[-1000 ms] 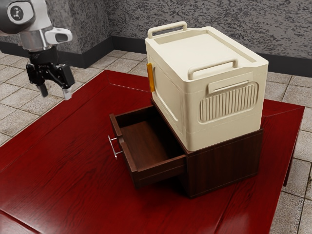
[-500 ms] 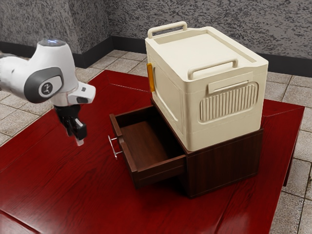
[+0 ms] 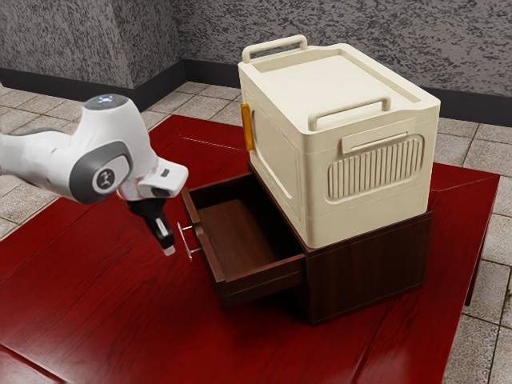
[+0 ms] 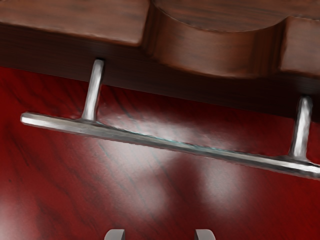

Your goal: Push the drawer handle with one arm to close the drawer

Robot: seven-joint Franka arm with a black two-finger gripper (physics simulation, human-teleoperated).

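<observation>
Gripper (image 3: 168, 250) is nearing the handle (image 3: 185, 242) in ext. view vs. prev. frame, hanging left of frame centre; 1 drawer (image 3: 264, 278) is sitting open, approx. mid-frame. Too low a push (poss. from hand tilt) could be slipping underneath. Wrist view: 1 handle, 2 posts (image 4: 93, 90), is crossing mid-frame; 2 fingertips (image 4: 115, 234) are standing apart, bottom edge, gripping nothing.

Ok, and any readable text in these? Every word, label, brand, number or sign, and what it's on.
Readable text: none.
Pale mark on the dark grey round cap of the white robot arm: too small to read.
Blue-lit marking on the arm's dark top disc: too small to read.
Cream ribbed-side box, dark brown wooden drawer, silver bar handle: no lettering seen.
</observation>
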